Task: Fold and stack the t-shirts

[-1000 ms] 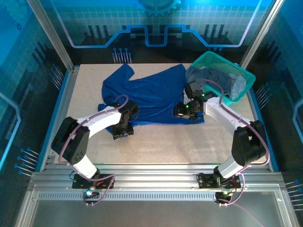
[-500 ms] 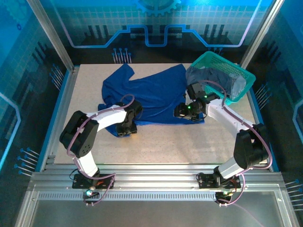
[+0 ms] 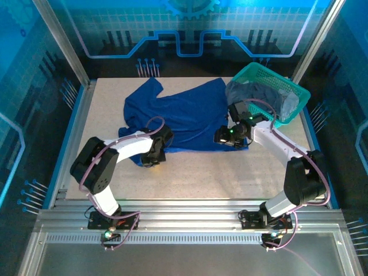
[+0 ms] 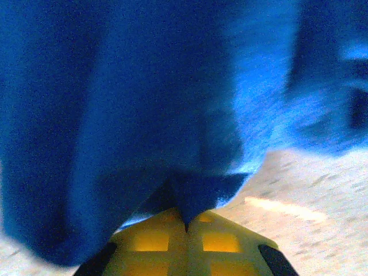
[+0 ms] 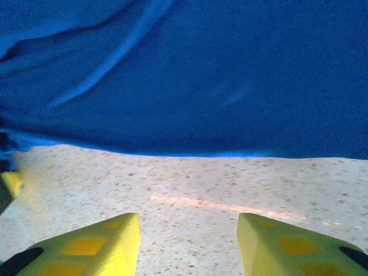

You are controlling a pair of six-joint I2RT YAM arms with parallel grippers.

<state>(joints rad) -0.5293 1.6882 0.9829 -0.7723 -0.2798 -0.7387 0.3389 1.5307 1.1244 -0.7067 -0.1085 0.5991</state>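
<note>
1 teal basket (image 3: 282, 77) beside blue t-shirt (image 3: 184, 115)

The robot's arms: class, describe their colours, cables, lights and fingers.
The left arm and right arm have white links, black joints and looping mauve cables. A green light glows on the right wrist. The fingers are yellow with square recesses.

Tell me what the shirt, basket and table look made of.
The shirt: soft matte cloth, likely cotton knit; it drapes and creases. The basket: teal plastic, probably; stiff open mesh. The table: speckled stone-look top, perhaps laminate; faint sheen.
</note>
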